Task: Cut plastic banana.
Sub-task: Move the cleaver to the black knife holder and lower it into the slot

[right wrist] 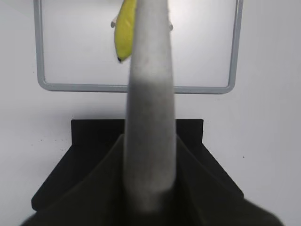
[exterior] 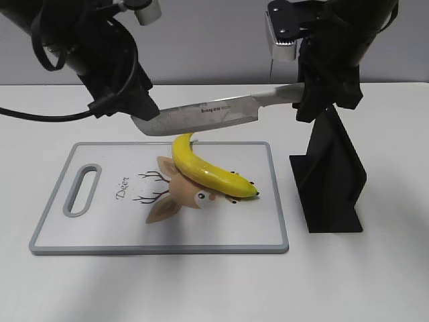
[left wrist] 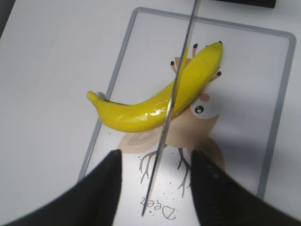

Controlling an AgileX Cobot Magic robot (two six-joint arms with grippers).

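Black knife stand point(exterior: 330, 176) right of cutting board point(exterior: 100, 231), near banana point(exterior: 204, 171).

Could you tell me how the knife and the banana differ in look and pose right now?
The knife is straight, flat and silver-grey; the plastic banana is curved, rounded and glossy yellow. The knife hangs in the air, its handle clamped by the right gripper, while the banana lies on the cutting board. Both are elongated, and the blade crosses above the banana's middle.

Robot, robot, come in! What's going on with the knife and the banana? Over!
Right gripper shut on knife handle, blade above the board. Left gripper open, fingers either side of the blade tip. Plastic banana uncut on cutting board. Black stand alongside, not blocking.
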